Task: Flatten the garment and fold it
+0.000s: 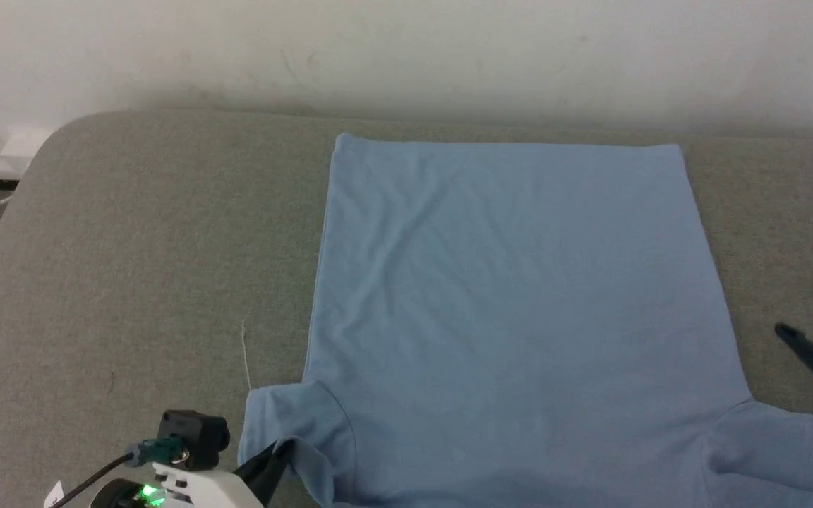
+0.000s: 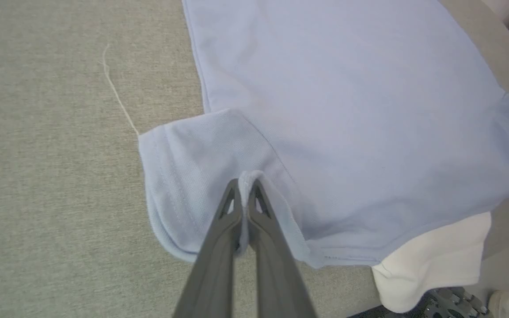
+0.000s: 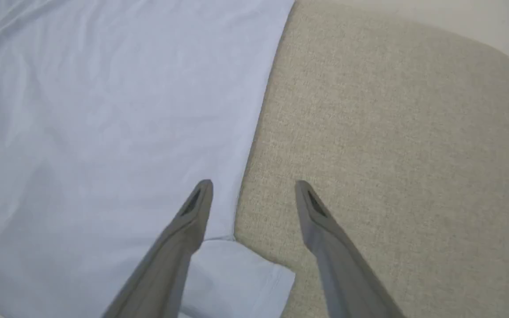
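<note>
The grey fabric-covered table (image 1: 131,282) runs back to a pale wall. The garment (image 1: 519,303), a light blue short-sleeved shirt, lies spread nearly flat across the middle and right of the table. Its straight hem is at the far side and both sleeves are at the near edge. Soft creases run across its left half. In the left wrist view the white collar (image 2: 435,260) shows from under the near edge of the shirt.

The left gripper (image 2: 246,187) is closed tight, pinching a raised fold of the left sleeve (image 2: 184,176) between its fingertips. The right gripper (image 3: 253,185) stands wide open and holds nothing. One finger is over the shirt's right side seam and the other over bare table, just beyond the right sleeve (image 3: 241,274).

A thin pale thread (image 1: 245,353) lies on the table beside the left sleeve.
</note>
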